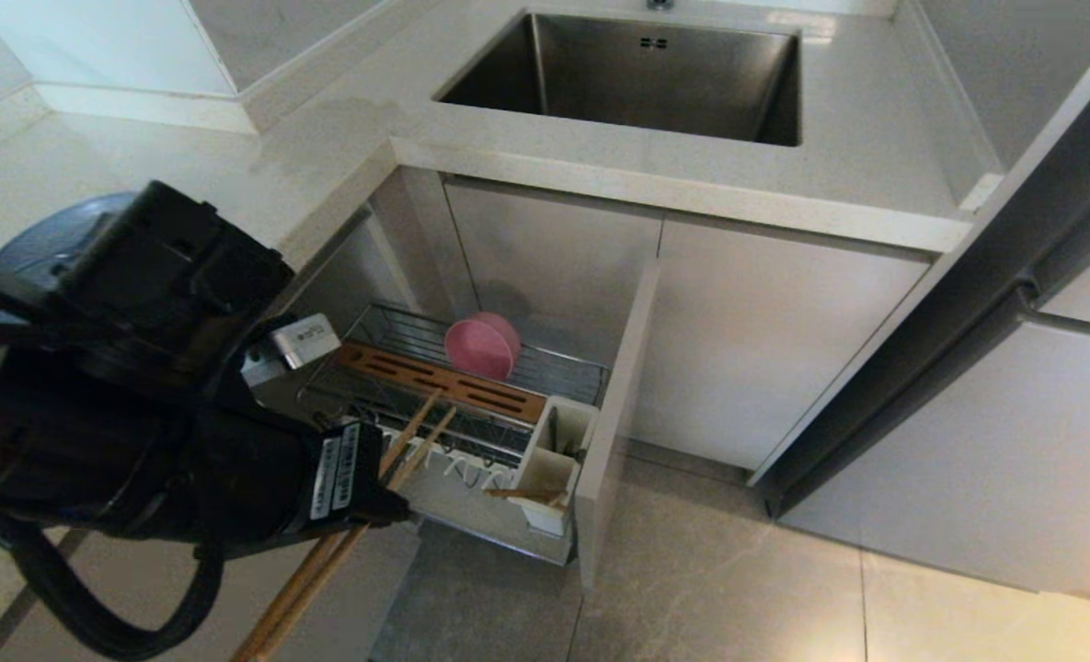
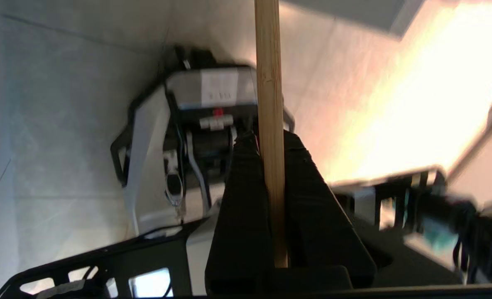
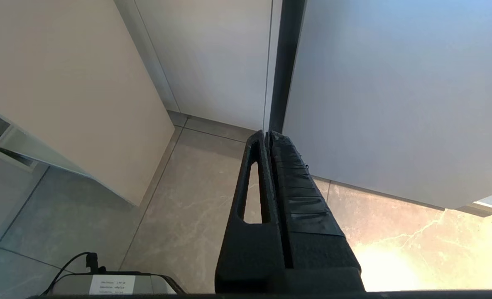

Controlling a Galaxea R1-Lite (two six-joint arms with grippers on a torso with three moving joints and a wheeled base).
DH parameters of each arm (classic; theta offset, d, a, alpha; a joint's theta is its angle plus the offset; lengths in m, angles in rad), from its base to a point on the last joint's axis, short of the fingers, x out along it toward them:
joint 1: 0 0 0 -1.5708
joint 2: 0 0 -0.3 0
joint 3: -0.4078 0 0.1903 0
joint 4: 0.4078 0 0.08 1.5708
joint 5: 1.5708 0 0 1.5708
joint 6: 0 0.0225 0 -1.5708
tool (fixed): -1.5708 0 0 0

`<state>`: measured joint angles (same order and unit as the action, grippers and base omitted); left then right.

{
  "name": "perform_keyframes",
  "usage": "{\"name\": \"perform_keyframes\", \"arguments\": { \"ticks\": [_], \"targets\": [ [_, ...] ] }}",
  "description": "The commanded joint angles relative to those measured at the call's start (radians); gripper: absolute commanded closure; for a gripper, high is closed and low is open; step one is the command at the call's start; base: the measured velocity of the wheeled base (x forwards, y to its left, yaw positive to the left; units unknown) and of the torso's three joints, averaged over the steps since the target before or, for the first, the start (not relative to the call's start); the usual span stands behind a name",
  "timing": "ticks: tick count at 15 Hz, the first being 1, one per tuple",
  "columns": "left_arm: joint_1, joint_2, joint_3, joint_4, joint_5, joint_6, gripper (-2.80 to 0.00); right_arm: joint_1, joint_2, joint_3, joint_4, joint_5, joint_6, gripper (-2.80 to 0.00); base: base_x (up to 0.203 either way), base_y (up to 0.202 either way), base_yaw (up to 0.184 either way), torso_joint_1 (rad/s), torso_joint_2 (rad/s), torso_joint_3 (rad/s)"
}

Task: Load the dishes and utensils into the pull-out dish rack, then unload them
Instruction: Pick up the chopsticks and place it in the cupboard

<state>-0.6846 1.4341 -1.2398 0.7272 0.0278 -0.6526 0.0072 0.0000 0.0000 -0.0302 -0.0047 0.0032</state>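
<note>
The left arm fills the head view's nine-o'clock side, and its left gripper (image 2: pixel 270 145) is pinched on the pair of wooden chopsticks (image 1: pixel 416 441), the sticks crossing between the black pads (image 2: pixel 241 199) and running from five o'clock of the arm near the floor up toward one o'clock, their tips over the pull-out dish rack (image 1: pixel 471 414). That chrome wire rack stands drawn out of the cabinet at the centre, with the pink bowl (image 1: pixel 482 345) on edge at its twelve-o'clock end, the slotted wooden strip (image 1: pixel 443 379) across its middle, and the white utensil cup (image 1: pixel 552 460) at its four-o'clock corner beside the beige front panel (image 1: pixel 613 414). A rounded blue edge, the light-blue plate (image 1: pixel 57 234), shows on the counter behind the arm at ten o'clock. The pale stone countertop (image 1: pixel 830 175) holds a steel sink (image 1: pixel 636 74) at twelve o'clock; grey marbled floor tiles (image 1: pixel 738 570) lie below. The right gripper (image 3: pixel 268 137) hangs over the floor before white cabinet doors, its fingers pressed together and empty. White labels on the left arm carry print too small to read.
</note>
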Motion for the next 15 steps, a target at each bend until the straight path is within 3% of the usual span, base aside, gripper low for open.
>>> {"name": "perform_keyframes", "arguments": {
  "ticks": [1,3,8,12,15],
  "targets": [
    [0.001,0.049,0.001,0.004,-0.036,0.007,0.0,0.0,0.0,0.008,0.0,0.0,0.0,0.0,0.0,0.0,0.0,0.0,0.0,0.0],
    [0.009,0.09,0.002,-0.016,-0.078,0.02,0.0,0.0,0.0,0.008,0.0,0.0,0.0,0.0,0.0,0.0,0.0,0.0,0.0,0.0],
    [0.063,0.199,0.005,-0.103,-0.111,0.052,0.0,0.0,0.0,0.008,0.0,0.0,0.0,0.0,0.0,0.0,0.0,0.0,0.0,0.0],
    [0.095,0.247,0.011,-0.106,-0.197,0.053,0.0,0.0,0.0,0.008,0.0,0.0,0.0,0.0,0.0,0.0,0.0,0.0,0.0,0.0],
    [0.096,0.275,0.021,-0.104,-0.219,0.05,0.0,0.0,0.0,0.009,0.0,0.0,0.0,0.0,0.0,0.0,0.0,0.0,0.0,0.0]
  ]
}}
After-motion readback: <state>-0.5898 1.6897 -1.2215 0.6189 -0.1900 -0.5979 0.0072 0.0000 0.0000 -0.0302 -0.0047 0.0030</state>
